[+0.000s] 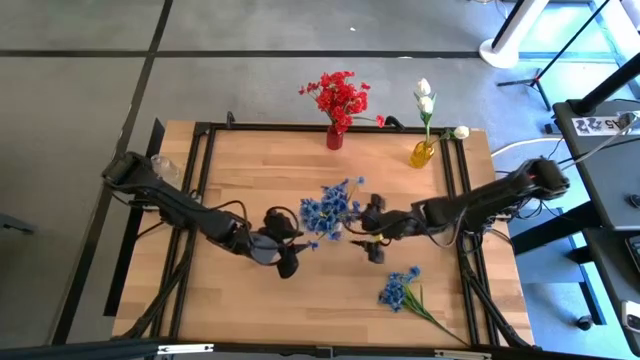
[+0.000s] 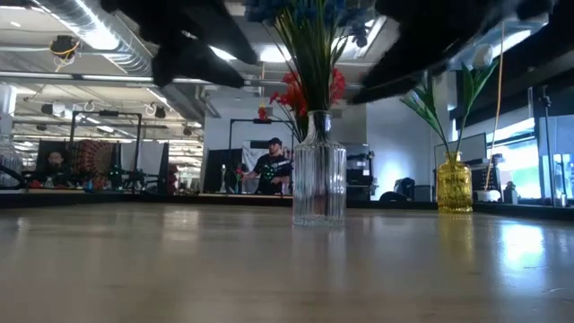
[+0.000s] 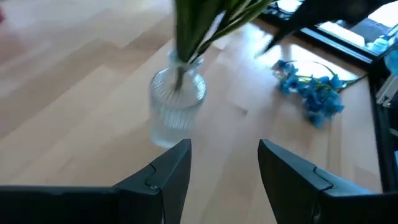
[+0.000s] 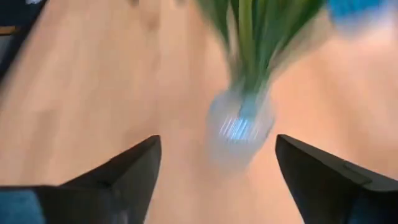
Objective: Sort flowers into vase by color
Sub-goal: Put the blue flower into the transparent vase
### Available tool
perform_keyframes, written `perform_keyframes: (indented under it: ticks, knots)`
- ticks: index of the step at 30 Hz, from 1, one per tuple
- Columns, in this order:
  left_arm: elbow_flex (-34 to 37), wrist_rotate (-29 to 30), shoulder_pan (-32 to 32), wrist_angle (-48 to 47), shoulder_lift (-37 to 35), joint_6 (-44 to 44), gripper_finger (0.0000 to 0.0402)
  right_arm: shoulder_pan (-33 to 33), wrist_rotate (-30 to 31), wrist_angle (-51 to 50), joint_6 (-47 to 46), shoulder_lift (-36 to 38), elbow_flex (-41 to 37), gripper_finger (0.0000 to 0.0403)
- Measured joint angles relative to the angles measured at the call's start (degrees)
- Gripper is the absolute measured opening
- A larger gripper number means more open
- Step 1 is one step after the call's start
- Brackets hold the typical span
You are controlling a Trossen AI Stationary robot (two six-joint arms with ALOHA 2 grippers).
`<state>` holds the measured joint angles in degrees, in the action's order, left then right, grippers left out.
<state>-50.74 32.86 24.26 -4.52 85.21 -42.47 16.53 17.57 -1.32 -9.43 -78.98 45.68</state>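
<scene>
Blue bushy flowers (image 1: 330, 210) stand with their stems in a clear ribbed glass vase (image 2: 318, 179) at the table's middle. One more blue flower (image 1: 400, 290) lies flat on the wood near the near right corner. Red flowers (image 1: 340, 97) stand in a red vase (image 1: 334, 138) at the far edge. White buds (image 1: 425, 97) stand in a yellow vase (image 1: 422, 153) beside it. My left gripper (image 1: 290, 240) is open, just left of the clear vase (image 3: 177, 106). My right gripper (image 1: 368, 230) is open, just right of that vase (image 4: 239, 121). Neither touches it.
A white bud (image 1: 460, 132) leans out to the right from the yellow vase. A black frame (image 1: 200, 180) runs along the table's left, far and right sides. Bare wood lies at the near left. People sit and stand in the room beyond (image 2: 269, 166).
</scene>
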Motion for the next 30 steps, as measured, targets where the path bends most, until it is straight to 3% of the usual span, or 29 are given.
perform_keyframes:
  ticks: [6, 9, 12, 16, 19, 27, 30]
  knots:
    - [-0.04, 0.63, 3.57, -13.33, -5.03, -10.66, 0.0181, 2.41, -15.39, -42.43, -32.61, 0.81, 11.37, 0.0334]
    - [-0.04, 0.84, 5.37, -16.39, -5.55, -14.00, 0.0181, 8.86, -20.31, -51.15, -41.05, -0.66, 11.96, 0.0335]
    - [-0.04, 1.34, 7.00, -16.85, -5.47, -16.22, 0.0181, 16.94, -24.76, -51.29, -52.14, -2.24, 11.71, 0.0335]
    - [-0.04, 4.32, 8.69, -16.60, -5.13, -18.93, 0.0181, 26.19, -25.35, -46.56, -65.25, -5.72, 11.58, 0.0335]
    - [-0.04, 7.34, 9.57, -16.44, -5.16, -18.91, 0.0181, 30.37, -25.90, -44.90, -68.52, -9.71, 11.59, 0.0335]
    - [-0.04, 8.55, 9.83, -17.06, -5.16, -18.50, 0.0181, 30.36, -29.31, -39.40, -67.64, -20.21, 11.55, 0.0332]
    - [-0.04, 8.30, 9.87, -17.06, -5.16, -18.80, 0.0181, 28.78, -30.77, -37.08, -67.01, -22.40, 11.73, 0.0307]
